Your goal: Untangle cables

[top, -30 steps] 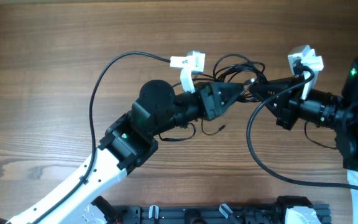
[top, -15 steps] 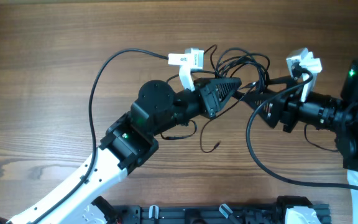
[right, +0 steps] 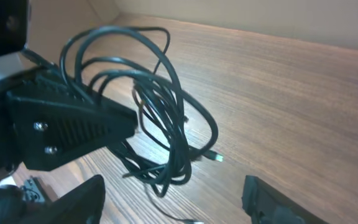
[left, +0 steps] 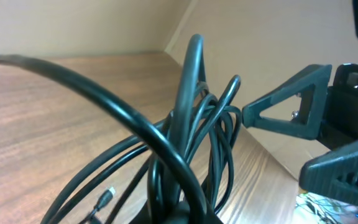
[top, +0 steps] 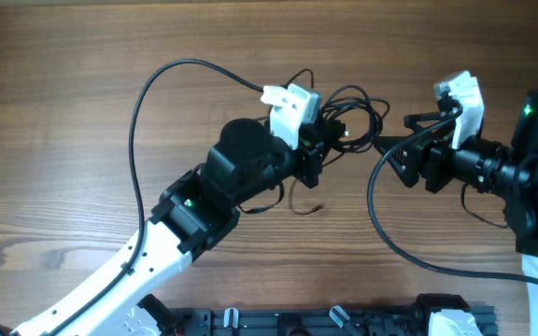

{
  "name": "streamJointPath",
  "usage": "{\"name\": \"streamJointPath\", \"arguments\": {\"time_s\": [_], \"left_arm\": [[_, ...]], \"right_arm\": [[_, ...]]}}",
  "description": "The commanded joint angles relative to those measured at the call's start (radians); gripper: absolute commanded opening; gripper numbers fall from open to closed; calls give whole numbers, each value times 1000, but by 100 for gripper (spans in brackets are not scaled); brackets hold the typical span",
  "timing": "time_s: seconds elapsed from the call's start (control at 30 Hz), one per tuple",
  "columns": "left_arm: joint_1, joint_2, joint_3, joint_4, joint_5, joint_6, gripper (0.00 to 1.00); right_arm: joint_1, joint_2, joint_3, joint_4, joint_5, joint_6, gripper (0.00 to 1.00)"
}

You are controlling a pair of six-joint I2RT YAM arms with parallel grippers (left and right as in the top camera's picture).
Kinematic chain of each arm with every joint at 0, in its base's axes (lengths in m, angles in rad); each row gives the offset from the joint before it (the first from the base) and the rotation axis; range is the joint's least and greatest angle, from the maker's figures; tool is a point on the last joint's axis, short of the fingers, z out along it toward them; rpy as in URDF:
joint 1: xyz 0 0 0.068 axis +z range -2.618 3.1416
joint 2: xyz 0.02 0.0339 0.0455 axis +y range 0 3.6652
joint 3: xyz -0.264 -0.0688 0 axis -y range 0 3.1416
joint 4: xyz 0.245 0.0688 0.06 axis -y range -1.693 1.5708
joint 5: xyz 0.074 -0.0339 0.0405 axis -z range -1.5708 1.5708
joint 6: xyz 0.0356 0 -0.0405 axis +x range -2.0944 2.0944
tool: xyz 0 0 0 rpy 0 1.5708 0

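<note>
I see glossy black cables (top: 355, 114) over a brown, wood-grained tabletop (top: 63, 75); the wrist modules (top: 290, 101) are white.

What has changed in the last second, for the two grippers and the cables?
The right gripper opened and let go of the cables. The left gripper shut on the bundle, rolled over and pulled it a little to the left. The cables stay tangled, and the right gripper has hardly shifted.

Cables (right: 166, 106): we record thin cords in smooth black sheathing, slightly glossy; one plug tip (right: 218, 158) looks metallic.
Worktop (top: 82, 112): we log brown wood grain, smooth, low sheen.
Right gripper (right: 173, 186): we note fingers (right: 73, 202) of matt black plastic, finely textured.
Left gripper (right: 129, 121): same matt black plastic, bright metal screws (right: 39, 126).
</note>
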Motion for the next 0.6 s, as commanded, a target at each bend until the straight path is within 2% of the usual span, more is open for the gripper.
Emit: {"name": "streamJointPath", "arguments": {"time_s": [0.0,0.27,0.5,0.57], "left_arm": [[-5,-3,10,34,-34,20,4],[-5,-3,10,34,18,-14,4],[-5,-3,10,42,50,-67,4],[-5,-3,10,48,50,-101,4]], "right_arm": [[1,2,0,2,-11,-48,70],[1,2,0,8,-17,-48,65],[1,2,0,10,-30,-43,52],[1,2,0,10,-59,-43,46]]}}
